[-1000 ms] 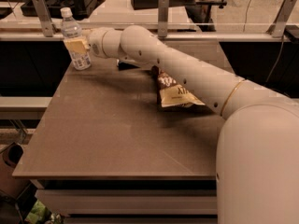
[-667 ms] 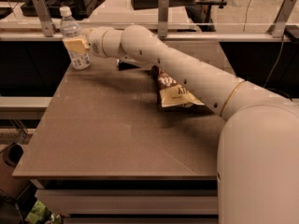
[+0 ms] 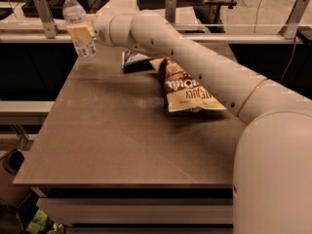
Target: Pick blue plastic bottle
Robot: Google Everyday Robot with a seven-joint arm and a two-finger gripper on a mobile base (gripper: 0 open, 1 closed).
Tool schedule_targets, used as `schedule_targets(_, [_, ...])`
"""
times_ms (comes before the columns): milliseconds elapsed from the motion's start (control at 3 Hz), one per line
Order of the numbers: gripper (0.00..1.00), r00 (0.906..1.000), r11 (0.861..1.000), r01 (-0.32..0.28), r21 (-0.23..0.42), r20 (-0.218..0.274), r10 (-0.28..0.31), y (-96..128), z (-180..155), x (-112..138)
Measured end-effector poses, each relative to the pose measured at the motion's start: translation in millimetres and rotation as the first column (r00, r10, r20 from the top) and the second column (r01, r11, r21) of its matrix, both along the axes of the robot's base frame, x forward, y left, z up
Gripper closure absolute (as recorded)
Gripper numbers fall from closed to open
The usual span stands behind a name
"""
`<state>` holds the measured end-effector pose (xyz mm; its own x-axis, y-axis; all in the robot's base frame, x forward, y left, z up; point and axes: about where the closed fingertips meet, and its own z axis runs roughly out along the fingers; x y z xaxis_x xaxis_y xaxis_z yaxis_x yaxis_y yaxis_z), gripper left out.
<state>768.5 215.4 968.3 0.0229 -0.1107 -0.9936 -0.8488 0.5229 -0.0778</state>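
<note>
The blue plastic bottle [image 3: 74, 14] is a small clear bottle with a white cap and a pale label. It is at the far left of the table [image 3: 112, 135], upright, and its base hangs just above the surface. My gripper [image 3: 83, 34] reaches in from the right at the end of the white arm. Its yellowish fingers [image 3: 81, 31] are shut on the bottle's lower body, covering much of the label.
A brown snack bag [image 3: 187, 89] lies mid-table under my arm. A blue-white snack packet [image 3: 134, 60] lies behind it. A rail with metal posts [image 3: 43, 14] runs along the far edge. The table's front and left edges drop off to the floor.
The bottle has risen off the table in my gripper's hold. The arm has lifted slightly with it. The snack bags have not moved.
</note>
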Motion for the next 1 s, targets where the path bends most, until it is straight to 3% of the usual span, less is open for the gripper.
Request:
schedule_targets(667, [1.00, 0.9962, 0.997, -0.057, 0.043, 0.068, 0.054, -31.9, 75.8, -0.8])
schedule_targets(1000, [1.00, 0.9954, 0.997, -0.064, 0.045, 0.075, 0.060, -34.5, 84.1, -1.8])
